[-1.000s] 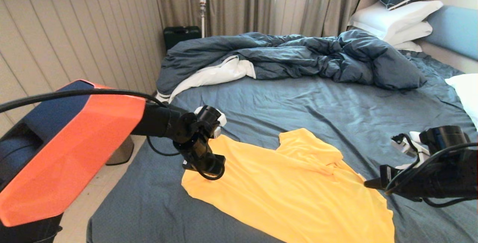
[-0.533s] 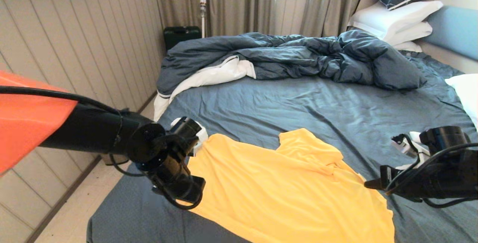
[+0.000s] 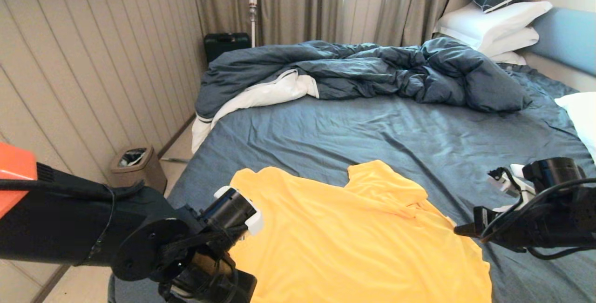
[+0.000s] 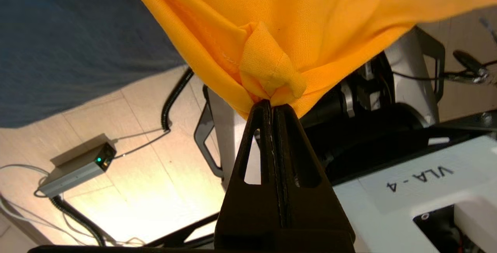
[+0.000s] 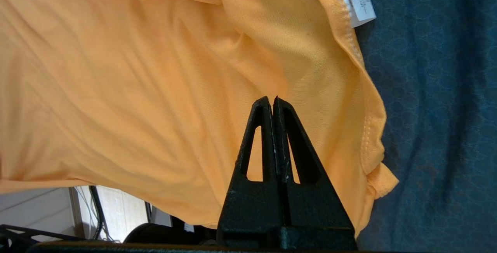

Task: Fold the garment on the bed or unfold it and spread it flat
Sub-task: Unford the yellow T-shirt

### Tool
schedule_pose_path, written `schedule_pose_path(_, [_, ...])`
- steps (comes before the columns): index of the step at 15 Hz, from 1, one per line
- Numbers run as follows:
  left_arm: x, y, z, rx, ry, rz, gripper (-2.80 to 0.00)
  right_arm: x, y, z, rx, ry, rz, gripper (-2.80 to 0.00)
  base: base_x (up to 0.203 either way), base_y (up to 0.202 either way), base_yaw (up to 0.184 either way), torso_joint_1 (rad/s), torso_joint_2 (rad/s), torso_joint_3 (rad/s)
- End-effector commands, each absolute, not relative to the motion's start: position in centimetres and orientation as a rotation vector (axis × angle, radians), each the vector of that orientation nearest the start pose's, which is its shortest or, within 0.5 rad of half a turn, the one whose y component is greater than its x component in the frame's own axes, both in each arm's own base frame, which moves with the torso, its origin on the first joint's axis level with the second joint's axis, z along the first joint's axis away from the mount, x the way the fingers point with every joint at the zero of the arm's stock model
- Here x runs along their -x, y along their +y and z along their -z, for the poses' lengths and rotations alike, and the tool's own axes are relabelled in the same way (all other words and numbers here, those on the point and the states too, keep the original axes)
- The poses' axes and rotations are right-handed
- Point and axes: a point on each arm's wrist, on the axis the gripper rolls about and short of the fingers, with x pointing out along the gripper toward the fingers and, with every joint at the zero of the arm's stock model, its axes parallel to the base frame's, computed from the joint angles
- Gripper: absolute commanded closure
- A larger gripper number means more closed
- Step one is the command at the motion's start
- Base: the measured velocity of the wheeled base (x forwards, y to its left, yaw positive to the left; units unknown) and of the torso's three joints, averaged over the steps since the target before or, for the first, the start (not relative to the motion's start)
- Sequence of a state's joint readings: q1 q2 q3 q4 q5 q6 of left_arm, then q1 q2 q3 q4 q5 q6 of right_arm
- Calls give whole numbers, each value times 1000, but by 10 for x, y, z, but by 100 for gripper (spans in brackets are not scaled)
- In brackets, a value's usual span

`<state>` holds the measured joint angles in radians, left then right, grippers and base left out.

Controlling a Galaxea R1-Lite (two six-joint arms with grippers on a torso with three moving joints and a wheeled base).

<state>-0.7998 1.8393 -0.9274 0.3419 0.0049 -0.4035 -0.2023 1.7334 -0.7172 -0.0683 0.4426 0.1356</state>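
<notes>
We see the yellow garment (image 3: pixel 354 242) spread on the bed (image 3: pixel 326 131), our left gripper (image 4: pixel 271 105) pinching its bunched corner; our right gripper (image 5: pixel 273 101), jaws closed, seemingly empty, hovers over its edge.

Yellow T-shirt (image 3: pixel 354 238) spread, rumpled, near bed (image 3: pixel 354 131) foot edge; one corner bunched, lifted.

A broad stretch of bare sheet lies open across the middle of the bed (image 3: pixel 372 131), between the yellow garment (image 3: pixel 354 238) at the near edge and the rumpled duvet (image 3: pixel 372 70) heaped along the far edge. Pillows (image 3: pixel 493 26) block the far right corner; a bin (image 3: pixel 137 165) stands off the left edge.
</notes>
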Motion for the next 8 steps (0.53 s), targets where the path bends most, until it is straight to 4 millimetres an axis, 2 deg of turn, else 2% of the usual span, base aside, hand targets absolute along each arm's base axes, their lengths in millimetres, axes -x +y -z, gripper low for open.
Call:
schedule_pose_path(1, [-187,-199,-98,-173,1292,434,0,-260,-43,-105,-429,919,-162,0,0,0,0,0,0,0])
schedule_pose_path(8, [-169,-181,-103,-178,1290,436,0,-260,-43,-105,-428,920,-164,0,0,0,0,0,0,0])
